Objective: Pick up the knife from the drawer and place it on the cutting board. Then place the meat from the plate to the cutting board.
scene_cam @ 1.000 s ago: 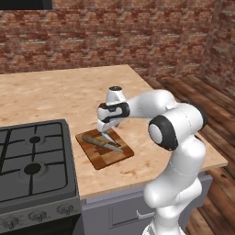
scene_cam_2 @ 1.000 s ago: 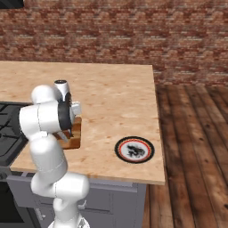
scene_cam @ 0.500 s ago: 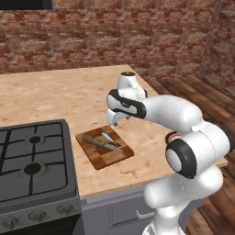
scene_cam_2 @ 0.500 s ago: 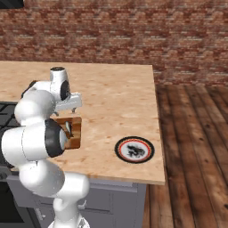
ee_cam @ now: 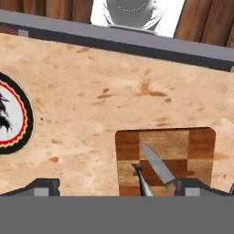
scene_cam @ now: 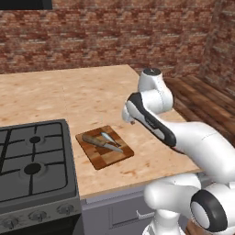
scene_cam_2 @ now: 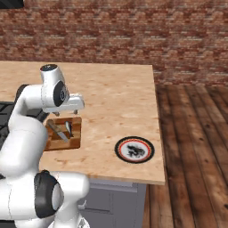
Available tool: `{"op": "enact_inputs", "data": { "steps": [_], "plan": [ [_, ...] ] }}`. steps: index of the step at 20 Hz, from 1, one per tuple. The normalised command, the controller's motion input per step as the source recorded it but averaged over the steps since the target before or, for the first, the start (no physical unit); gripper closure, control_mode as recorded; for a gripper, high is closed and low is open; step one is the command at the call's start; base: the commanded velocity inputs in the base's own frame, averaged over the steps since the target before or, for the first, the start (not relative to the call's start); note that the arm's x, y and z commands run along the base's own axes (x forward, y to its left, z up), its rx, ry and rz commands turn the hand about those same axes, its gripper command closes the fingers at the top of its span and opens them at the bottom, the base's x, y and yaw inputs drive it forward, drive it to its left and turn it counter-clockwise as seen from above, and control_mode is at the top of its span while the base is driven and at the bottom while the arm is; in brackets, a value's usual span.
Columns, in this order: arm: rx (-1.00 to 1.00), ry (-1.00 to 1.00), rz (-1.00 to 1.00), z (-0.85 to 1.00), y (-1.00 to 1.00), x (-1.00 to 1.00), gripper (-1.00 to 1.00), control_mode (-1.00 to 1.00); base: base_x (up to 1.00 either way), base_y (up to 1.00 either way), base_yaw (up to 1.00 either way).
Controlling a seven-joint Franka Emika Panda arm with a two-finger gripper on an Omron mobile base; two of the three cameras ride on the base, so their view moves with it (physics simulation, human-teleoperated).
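Both steps look done: knife (scene_cam: 102, 142) and meat lying flat on cutting board (scene_cam: 104, 147), no longer in any grip. Gripper (scene_cam_2: 75, 109) raised above the counter near the board's far edge, jaws spread wide and empty. Next, judged from this: nothing left to fetch from the plate (scene_cam_2: 134, 149) well to the right.
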Motion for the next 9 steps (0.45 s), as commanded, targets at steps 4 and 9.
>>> {"op": "enact_inputs", "data": {
  "steps": [4,9],
  "plan": [
    [0.0,-0.25,-0.33,0.63,-0.3,-0.99,-1.0,-1.0,0.0,0.0,0.0],
    [0.0,-0.2,-0.33,0.72,-0.23,-0.98,-1.0,-1.0,0.0,0.0,0.0]
  ]
}}
